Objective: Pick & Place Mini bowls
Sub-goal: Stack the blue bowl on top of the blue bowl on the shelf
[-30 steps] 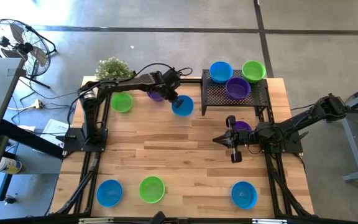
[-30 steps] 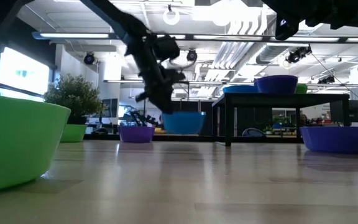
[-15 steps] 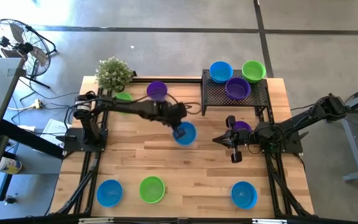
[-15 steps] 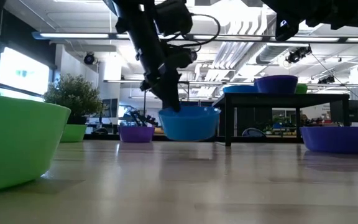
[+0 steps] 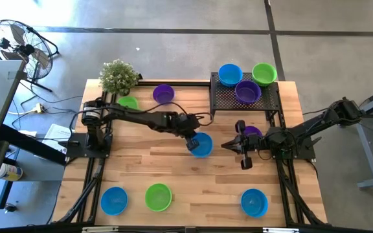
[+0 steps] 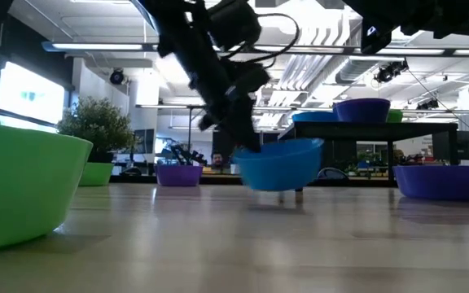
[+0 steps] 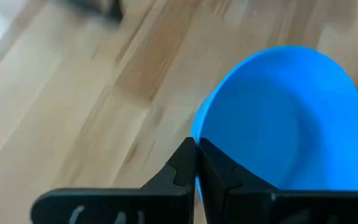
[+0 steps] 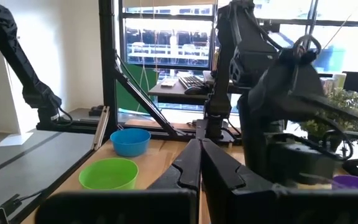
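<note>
Left claw [image 5: 192, 144]: clamped on the rim of a blue mini bowl [image 5: 201, 145], held tilted just above the desk [image 5: 173, 169], in front of the black mesh stand [image 5: 246, 103].
Right claw [image 5: 236, 145]: pinched together with nothing in it, hovering just beside the stand's front edge.
Stand: carries one blue, one green and one purple bowl.
Purple bowl [image 5: 164, 93]: on the desk, left of the stand.

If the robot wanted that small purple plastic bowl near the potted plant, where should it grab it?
Probably by the rim, coming straight down from above. The small purple plastic bowl sits upright with its mouth open to the top, so one finger can slip inside the thin wall and one outside. The left gripper holds the blue plastic bowl exactly this way, pinched on its edge.
</note>
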Robot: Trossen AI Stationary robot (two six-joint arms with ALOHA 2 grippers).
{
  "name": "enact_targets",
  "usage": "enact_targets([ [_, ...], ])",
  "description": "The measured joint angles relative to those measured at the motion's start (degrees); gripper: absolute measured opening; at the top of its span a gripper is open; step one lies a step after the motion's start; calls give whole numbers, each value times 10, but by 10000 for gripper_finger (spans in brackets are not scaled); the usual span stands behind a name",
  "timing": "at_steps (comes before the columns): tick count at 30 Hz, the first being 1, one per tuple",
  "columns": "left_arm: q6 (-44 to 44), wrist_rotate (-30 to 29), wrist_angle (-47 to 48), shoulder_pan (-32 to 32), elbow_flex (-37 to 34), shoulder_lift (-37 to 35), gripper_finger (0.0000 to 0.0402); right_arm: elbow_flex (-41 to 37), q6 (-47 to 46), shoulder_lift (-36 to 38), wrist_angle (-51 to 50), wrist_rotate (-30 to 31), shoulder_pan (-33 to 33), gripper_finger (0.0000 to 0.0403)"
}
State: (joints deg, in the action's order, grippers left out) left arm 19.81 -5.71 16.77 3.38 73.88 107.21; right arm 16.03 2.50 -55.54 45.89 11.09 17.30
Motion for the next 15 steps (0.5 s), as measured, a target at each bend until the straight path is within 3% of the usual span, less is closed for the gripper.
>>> enact_targets([
  [6, 6, 4, -1, 0, -2, 17, 9, 0, -2, 0, 3, 2, 0, 2],
  [15, -17, 0, 16, 0, 14, 6, 97, 0, -2, 0, 7, 5, 0, 2],
])
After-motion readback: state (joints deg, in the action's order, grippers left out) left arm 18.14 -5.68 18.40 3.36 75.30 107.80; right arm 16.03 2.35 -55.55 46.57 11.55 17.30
